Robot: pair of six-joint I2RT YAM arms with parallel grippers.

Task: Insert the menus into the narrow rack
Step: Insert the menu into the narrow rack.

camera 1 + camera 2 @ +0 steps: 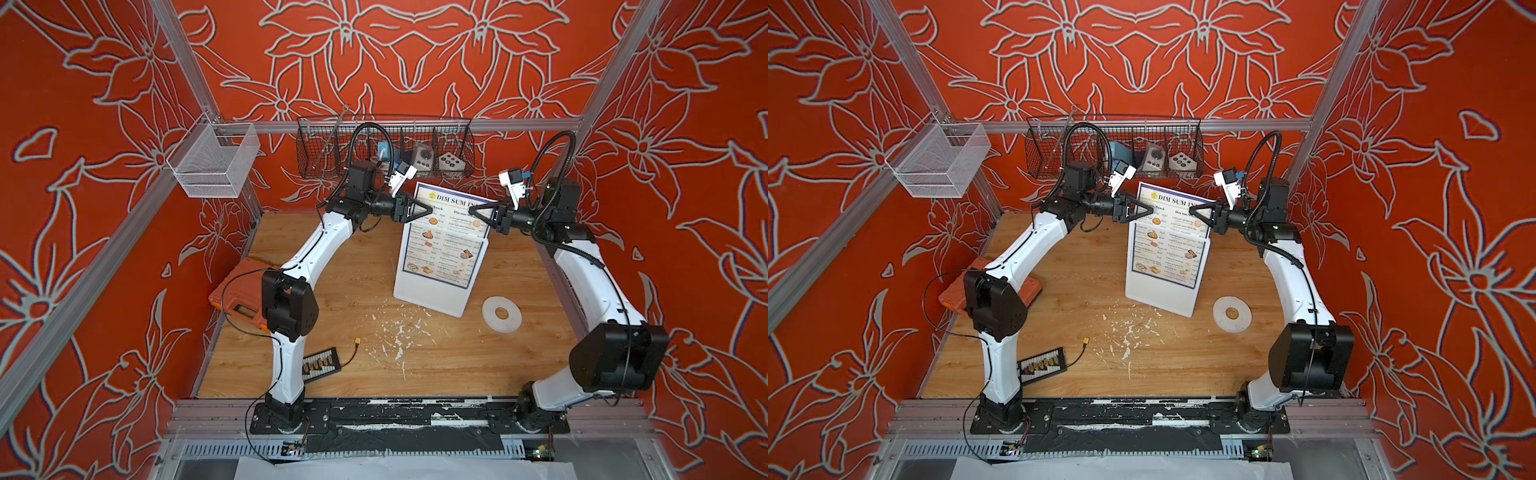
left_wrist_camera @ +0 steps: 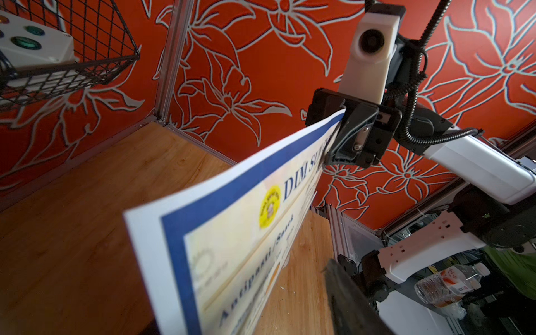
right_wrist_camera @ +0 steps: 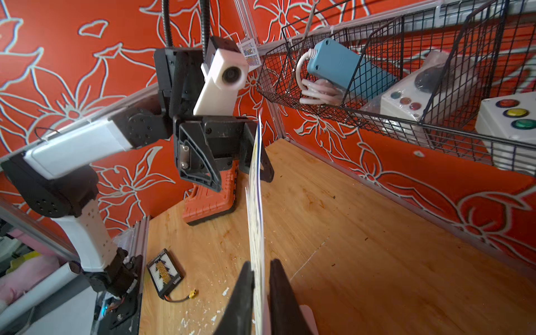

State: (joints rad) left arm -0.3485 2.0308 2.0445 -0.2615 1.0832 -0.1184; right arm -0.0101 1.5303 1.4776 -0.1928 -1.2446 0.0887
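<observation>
**Menu part-way into the rack, both arms at its top edge**

The menu [image 1: 441,245], headed "DIM SUM INN", has its lower part behind the see-through front of the rack [image 1: 428,300]. Its headed upper part sticks out past the rack's far edge. The rack rests on the wooden surface [image 1: 332,291], towards the back and right of centre in both top views.

The right end effector [image 1: 472,212] is at the sheet's upper right edge. In the right wrist view its fingers [image 3: 243,290] sit close on either side of the sheet. I cannot tell whether they pinch it or stand just clear.

The left end effector [image 1: 429,210] is at the upper left edge. Its jaws are wide apart, with the sheet's edge between them and close to one finger, and it grips nothing.

A white disc [image 1: 501,313] lies just beside the rack's near right corner. An orange case [image 1: 237,291] sits at the surface's left edge. A black wire basket [image 1: 386,145] hangs on the back wall behind the arms.
</observation>
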